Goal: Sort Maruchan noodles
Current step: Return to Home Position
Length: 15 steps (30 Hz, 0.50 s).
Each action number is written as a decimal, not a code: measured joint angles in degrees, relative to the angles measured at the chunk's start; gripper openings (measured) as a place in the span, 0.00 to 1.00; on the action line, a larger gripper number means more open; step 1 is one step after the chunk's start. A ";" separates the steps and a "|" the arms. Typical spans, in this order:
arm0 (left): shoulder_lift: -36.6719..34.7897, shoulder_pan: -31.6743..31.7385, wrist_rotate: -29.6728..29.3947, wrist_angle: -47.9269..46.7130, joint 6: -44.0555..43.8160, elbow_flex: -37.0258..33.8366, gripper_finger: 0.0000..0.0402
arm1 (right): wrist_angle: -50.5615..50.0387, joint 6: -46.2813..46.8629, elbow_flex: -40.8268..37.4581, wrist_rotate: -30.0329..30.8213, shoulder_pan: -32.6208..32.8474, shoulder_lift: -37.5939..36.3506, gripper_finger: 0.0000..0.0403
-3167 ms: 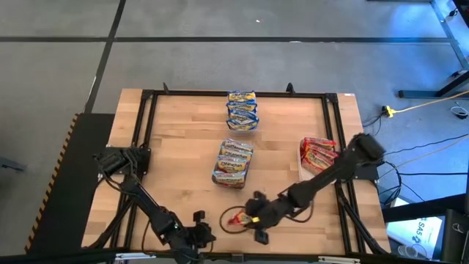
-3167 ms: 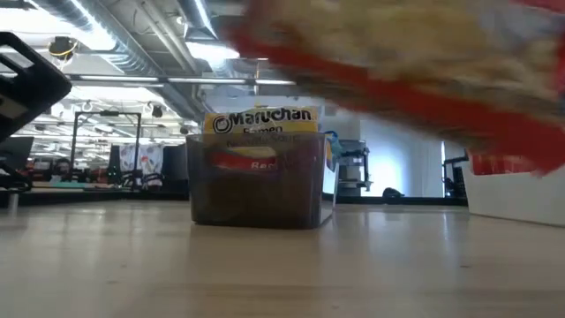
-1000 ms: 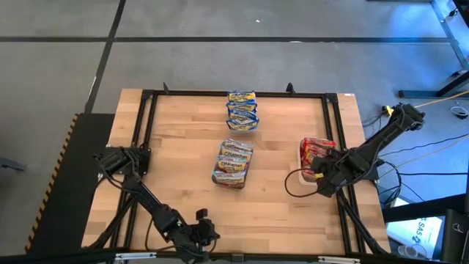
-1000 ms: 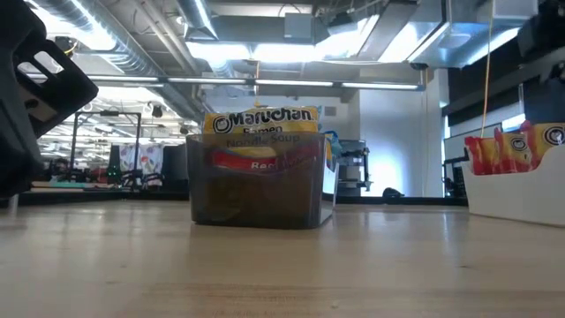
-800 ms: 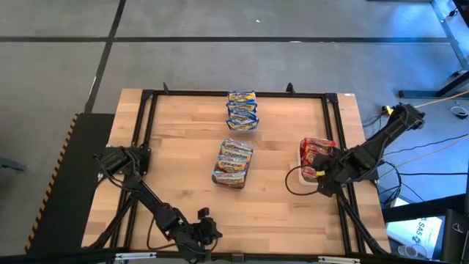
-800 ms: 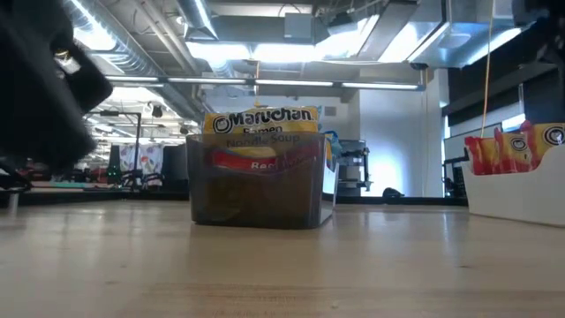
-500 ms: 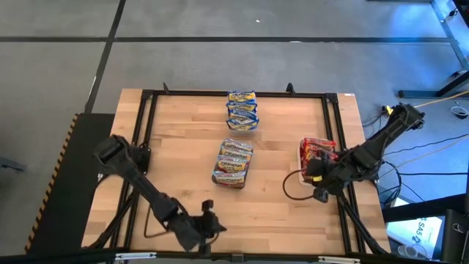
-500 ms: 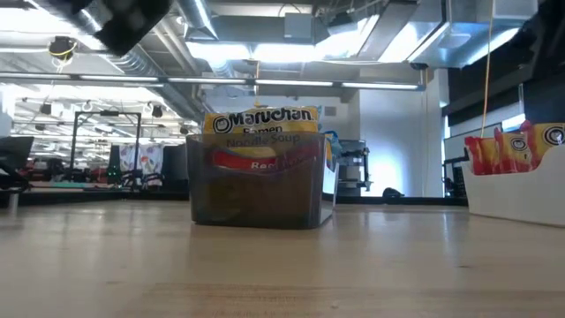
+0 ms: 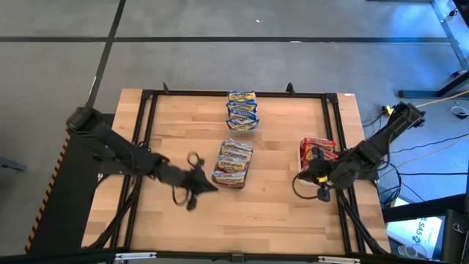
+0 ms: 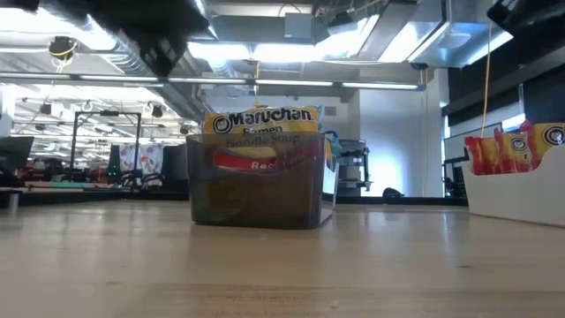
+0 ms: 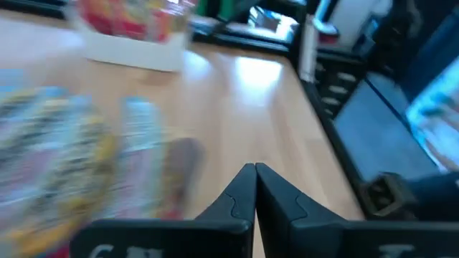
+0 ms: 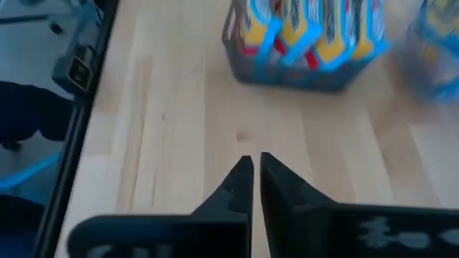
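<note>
The counter (image 9: 278,202) is a light butcher-block wood top enclosed by a black frame (image 9: 190,93). It stands on a grey concrete floor (image 9: 220,66) crossed by dark seam lines. A yellow cable (image 9: 388,111) lies on the floor to the right. In the low view, strip lights (image 10: 256,51) are mounted to an open ceiling (image 10: 371,26). A white wall (image 10: 388,141) closes the rear.

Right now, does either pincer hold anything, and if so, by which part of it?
Nothing is held. The left pincer and the right pincer are both shut and empty.
</note>
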 joint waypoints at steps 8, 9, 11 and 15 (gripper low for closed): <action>-20.86 11.43 1.32 5.37 1.87 -17.61 0.00 | 2.63 -7.60 -0.16 0.66 -5.02 -8.33 0.00; -23.37 12.70 1.46 5.43 2.24 -19.30 0.00 | 4.18 -9.00 -0.71 0.01 -6.16 -9.44 0.00; -28.38 14.93 1.80 5.61 2.91 -22.20 0.00 | 7.77 -11.96 -2.86 -2.92 -8.87 -11.94 0.00; -37.77 18.68 1.96 5.74 3.31 -27.10 0.00 | 16.86 -16.08 -8.81 -9.29 -14.71 -16.58 0.00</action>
